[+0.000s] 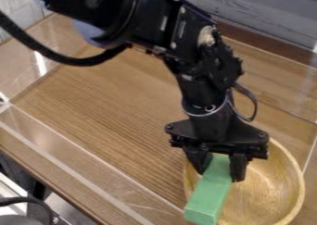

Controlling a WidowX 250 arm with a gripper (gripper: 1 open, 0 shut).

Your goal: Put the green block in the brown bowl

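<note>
The brown bowl (275, 193) sits at the lower right of the wooden table, a shallow tan wooden dish with a thick rim. My gripper (220, 167) hangs over the bowl's left side, pointing steeply down, shut on the upper end of the green block (209, 197). The bright green bar slopes down and to the left from the fingers, and its lower end reaches over the bowl's near-left rim. Whether that end touches the rim cannot be told.
The black arm (148, 30) reaches in from the upper left. A clear plastic wall (74, 150) runs along the table's (111, 108) near-left side. A pale wall panel stands behind the table at the upper right.
</note>
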